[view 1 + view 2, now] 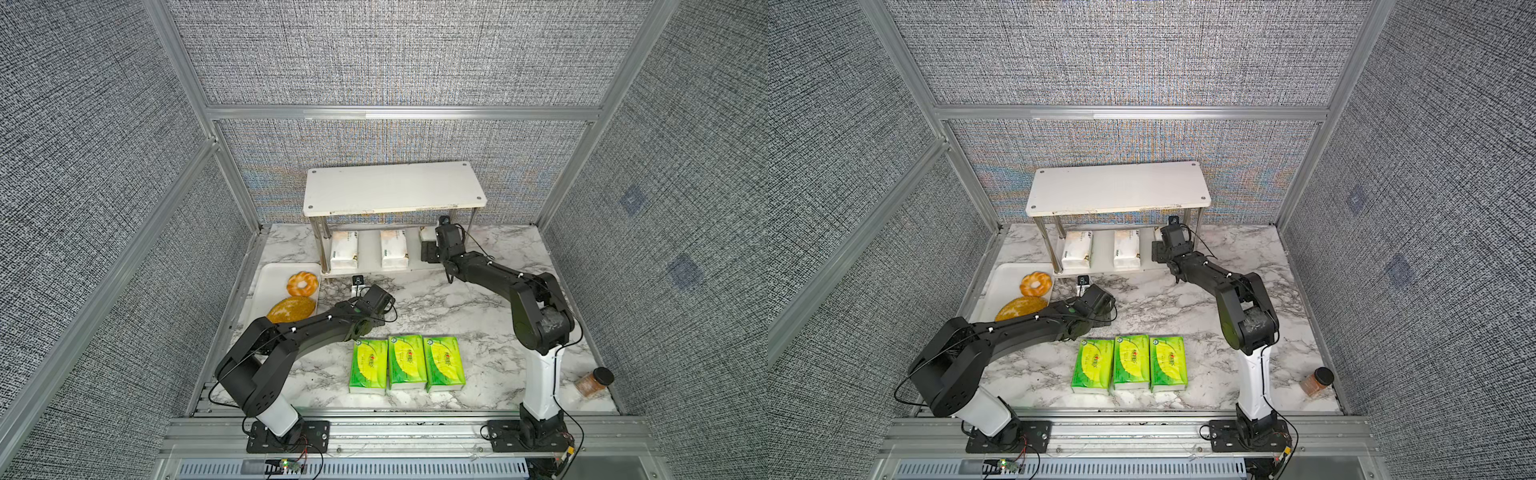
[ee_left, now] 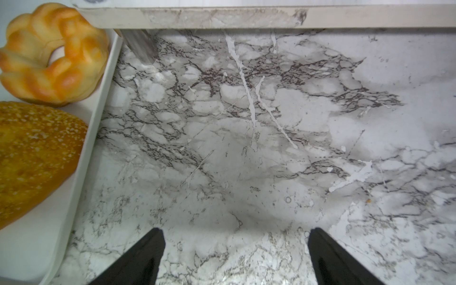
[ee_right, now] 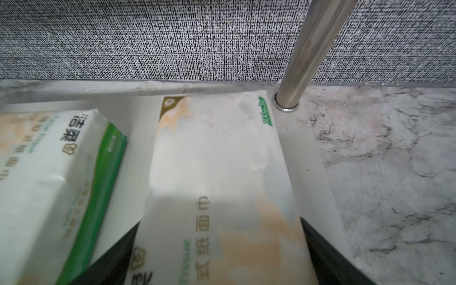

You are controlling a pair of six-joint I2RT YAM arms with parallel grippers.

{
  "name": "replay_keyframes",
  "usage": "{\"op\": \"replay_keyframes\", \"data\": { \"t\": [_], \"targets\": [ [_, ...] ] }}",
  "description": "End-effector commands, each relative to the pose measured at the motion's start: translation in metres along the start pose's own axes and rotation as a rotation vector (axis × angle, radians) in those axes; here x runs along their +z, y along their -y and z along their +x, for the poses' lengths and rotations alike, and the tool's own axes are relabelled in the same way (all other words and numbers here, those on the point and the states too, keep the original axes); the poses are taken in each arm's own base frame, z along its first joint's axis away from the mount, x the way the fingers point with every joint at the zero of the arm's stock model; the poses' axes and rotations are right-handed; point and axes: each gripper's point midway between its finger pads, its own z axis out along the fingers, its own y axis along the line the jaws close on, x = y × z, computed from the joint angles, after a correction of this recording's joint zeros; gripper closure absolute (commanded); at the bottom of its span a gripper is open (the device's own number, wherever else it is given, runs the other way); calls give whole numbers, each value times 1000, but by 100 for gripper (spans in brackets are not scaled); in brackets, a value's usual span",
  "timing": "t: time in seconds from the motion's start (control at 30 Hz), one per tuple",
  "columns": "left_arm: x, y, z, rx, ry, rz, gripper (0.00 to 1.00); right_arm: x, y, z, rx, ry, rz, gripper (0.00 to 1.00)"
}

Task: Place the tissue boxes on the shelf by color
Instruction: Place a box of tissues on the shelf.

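The shelf (image 1: 390,187) (image 1: 1117,187) stands at the back wall. Two white-cream tissue boxes (image 1: 344,249) (image 1: 394,248) lie on its lower board. A third white pack (image 3: 217,160) lies at that board's right end beside the metal leg (image 3: 308,49). My right gripper (image 3: 219,222) (image 1: 430,249) reaches in under the top board, open, one finger along each side of that pack. Three green tissue boxes (image 1: 368,365) (image 1: 407,361) (image 1: 444,363) lie side by side near the table's front. My left gripper (image 2: 237,230) hangs open and empty over bare marble near the shelf's front left leg.
A white tray (image 1: 266,286) at the left holds a ring bread (image 1: 302,283) and a loaf (image 1: 291,309), close to my left arm. A spice jar (image 1: 594,381) lies at the front right corner. Grey walls enclose the table on three sides.
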Motion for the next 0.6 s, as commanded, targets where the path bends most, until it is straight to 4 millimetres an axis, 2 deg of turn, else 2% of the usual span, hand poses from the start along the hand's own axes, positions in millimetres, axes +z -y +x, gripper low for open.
{"op": "replay_keyframes", "data": {
  "t": [0.0,0.23,0.37,0.57],
  "targets": [
    [-2,-2,-2,1,6,-8,4,-10,0,-12,-11,35,32,8],
    [-4,-3,-2,-1,10,-7,4,-20,-6,-24,-46,61,54,7],
    [-4,-4,-2,1,11,-8,4,-18,-13,-21,-71,57,45,8],
    [-5,-4,-3,0,15,-8,4,-9,-17,-13,-118,37,71,16]
  ]
}}
